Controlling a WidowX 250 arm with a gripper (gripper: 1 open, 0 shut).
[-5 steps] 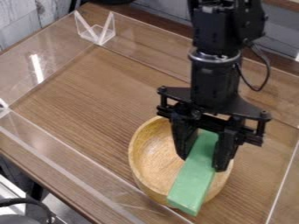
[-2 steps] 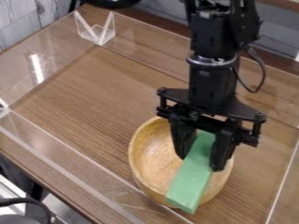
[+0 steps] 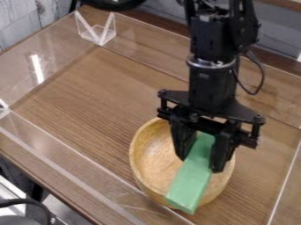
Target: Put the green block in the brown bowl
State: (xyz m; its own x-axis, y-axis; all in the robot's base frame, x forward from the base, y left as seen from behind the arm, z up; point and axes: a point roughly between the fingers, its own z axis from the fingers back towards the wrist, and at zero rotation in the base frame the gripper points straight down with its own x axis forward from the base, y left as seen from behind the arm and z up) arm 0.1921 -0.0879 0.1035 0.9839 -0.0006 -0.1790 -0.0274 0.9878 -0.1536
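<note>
At the far left, the wooden table (image 3: 94,97) shows a dark brown grain running in long streaks, with a clear plastic sheet or low wall (image 3: 35,66) along its left side catching pale glare. Near the top left stands a small clear stand (image 3: 97,28), folded into a V shape with thin bright edges, joined to the clear walls at the corner where they meet. The wide middle stretch of tabletop between that stand and the bowl lies open and flat. Lower right of centre sits the brown bowl (image 3: 150,151), round, light and thick-rimmed, its inside marked with fine wavy grain; its near rim comes close to the table's front edge, and its right rim lies near the table's right edge. In the bowl is the green block (image 3: 194,180), a smooth, flat, bright green bar tilted on a slant, its lower end at or over the near rim and its upper end raised between the claw's fingers. The gripper (image 3: 207,151) is black, boxy and matte, hanging almost straight down from the black arm (image 3: 220,44) above the bowl's right half; its dark fingers (image 3: 187,141) are clamped tight on the upper end of the green block. A black cable (image 3: 258,75) loops beside the arm on the right.
</note>
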